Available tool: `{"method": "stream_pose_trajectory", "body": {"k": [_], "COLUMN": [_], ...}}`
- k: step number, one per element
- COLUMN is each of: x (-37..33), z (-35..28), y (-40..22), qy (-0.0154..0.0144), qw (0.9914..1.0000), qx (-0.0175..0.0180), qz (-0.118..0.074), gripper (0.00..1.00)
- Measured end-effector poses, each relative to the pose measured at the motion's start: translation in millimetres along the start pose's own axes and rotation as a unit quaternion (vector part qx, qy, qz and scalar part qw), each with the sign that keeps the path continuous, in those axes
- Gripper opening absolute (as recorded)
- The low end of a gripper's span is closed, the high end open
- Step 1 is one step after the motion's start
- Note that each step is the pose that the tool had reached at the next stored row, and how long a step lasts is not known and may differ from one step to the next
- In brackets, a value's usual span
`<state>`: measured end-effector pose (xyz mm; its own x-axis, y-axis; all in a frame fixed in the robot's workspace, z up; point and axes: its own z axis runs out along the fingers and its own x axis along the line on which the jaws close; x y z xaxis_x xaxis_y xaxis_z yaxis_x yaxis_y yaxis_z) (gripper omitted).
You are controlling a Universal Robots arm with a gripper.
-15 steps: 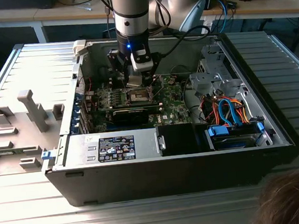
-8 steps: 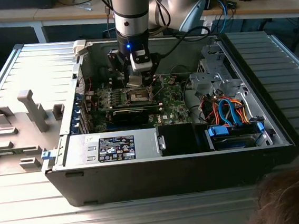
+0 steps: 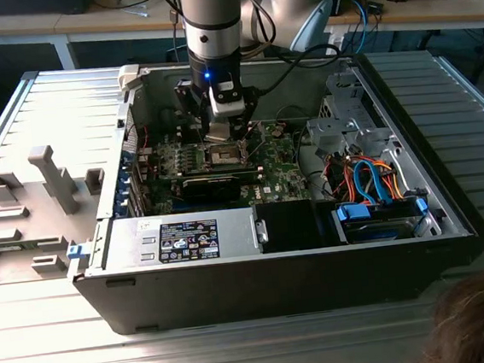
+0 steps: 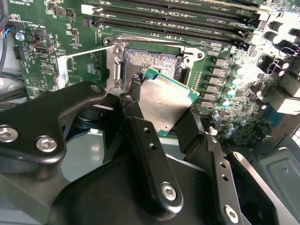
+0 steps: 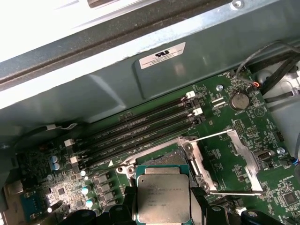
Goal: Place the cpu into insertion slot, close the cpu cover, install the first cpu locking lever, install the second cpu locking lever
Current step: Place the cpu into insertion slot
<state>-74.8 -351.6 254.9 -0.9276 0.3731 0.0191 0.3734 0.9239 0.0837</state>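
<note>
There was one flat square silvery-tan cpu (image 5: pixel 163 199), one square silver-rimmed insertion slot (image 4: pixel 152 58), four long black memory slots (image 5: pixel 140 123), two thin silvery wire levers (image 5: pixel 213 135), one round silver coin battery (image 5: pixel 240 100) and one open dark computer case (image 3: pixel 277 281).

The cpu (image 4: pixel 164 101) — a flat square chip with a silvery-tan top and green rim — hung tilted just above the insertion slot (image 4: pixel 152 58), pinched between the black fingers (image 4: pixel 140 131). The slot's pin field lay bare; the silvery cpu cover (image 5: pixel 247 157) stood swung open beside it.
</note>
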Motion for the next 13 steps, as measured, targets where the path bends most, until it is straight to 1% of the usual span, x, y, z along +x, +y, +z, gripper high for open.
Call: {"method": "stream_pose_trajectory", "body": {"k": [13], "x": [0.0], "z": [1.2], "y": [-0.1], "qy": [-0.0014], "qw": [0.99986], "qx": [-0.0003], "qz": [0.016], "gripper": [0.54]}}
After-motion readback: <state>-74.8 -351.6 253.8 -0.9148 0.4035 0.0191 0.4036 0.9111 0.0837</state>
